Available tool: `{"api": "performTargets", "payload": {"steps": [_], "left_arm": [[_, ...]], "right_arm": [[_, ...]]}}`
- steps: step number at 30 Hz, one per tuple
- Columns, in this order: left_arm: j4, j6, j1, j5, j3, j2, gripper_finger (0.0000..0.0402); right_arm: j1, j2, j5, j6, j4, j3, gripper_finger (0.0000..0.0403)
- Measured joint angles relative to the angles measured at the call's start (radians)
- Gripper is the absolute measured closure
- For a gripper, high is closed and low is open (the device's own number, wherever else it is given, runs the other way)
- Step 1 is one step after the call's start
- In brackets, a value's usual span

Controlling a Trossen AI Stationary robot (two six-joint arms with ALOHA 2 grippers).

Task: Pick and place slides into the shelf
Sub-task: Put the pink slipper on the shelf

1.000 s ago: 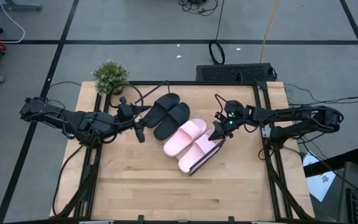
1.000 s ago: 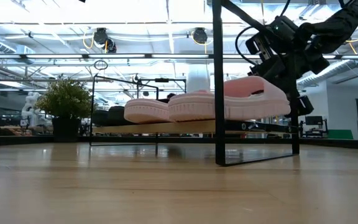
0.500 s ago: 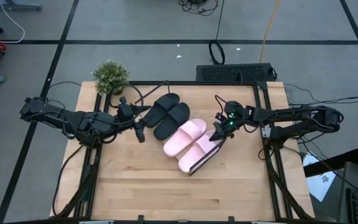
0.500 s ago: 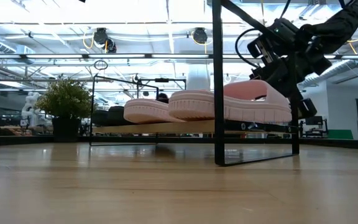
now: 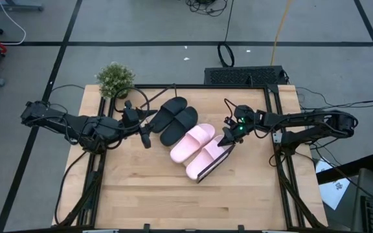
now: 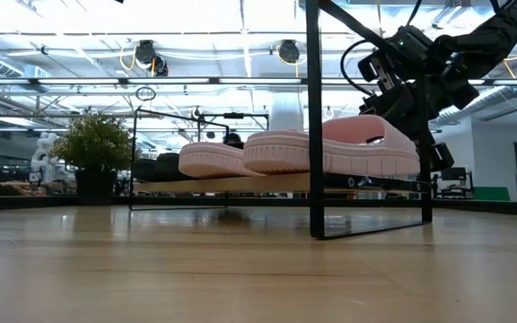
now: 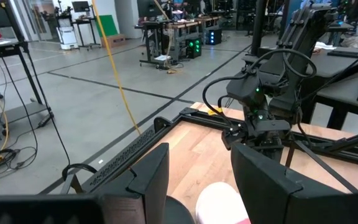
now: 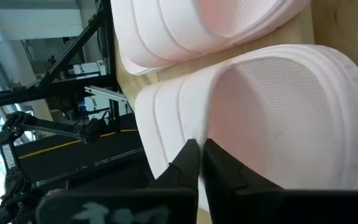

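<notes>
The shelf (image 5: 214, 166) lies slantwise on the table, a light board between black wire frames (image 6: 314, 135). The black pair of slides (image 5: 177, 120) rests on its far-left half and the pink pair (image 5: 199, 150) on its near-right half. My right gripper (image 5: 227, 140) is shut at the strap of the outer pink slide (image 8: 278, 112), the one closest to the shelf's end frame. My left gripper (image 5: 146, 139) hovers open just left of the black pair, pointing along the shelf (image 7: 197, 180). My right gripper pinches the edge of the outer pink slide's strap (image 8: 178, 140) between its two fingers. They come slanting down from the table's right (image 6: 411, 126). The slide lies about level, sole on the shelf board (image 6: 240, 184), beside the other pink slide (image 8: 216, 25).
A potted plant (image 5: 115, 79) stands at the table's far-left corner. Black frame rails run along the table's edges (image 5: 277, 129). Bare wood stretches across the near half of the table (image 5: 173, 200).
My right gripper has lowered slightly, still shut. The end of the outer pink slide that it holds has hardly moved, so the slide still lies about level on the shelf. The other slides have stayed put.
</notes>
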Motion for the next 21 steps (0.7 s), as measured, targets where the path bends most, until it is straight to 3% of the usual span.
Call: {"api": "performTargets", "payload": {"steps": [8, 21], "left_arm": [[0.000, 0.000, 0.000, 0.000, 0.000, 0.000, 0.0224], [0.000, 0.001, 0.000, 0.000, 0.000, 0.000, 0.0224]], "right_arm": [[-0.002, 0.000, 0.026, -0.030, -0.037, 0.000, 0.0377], [-0.002, 0.000, 0.051, -0.010, -0.010, 0.000, 0.0297]]}}
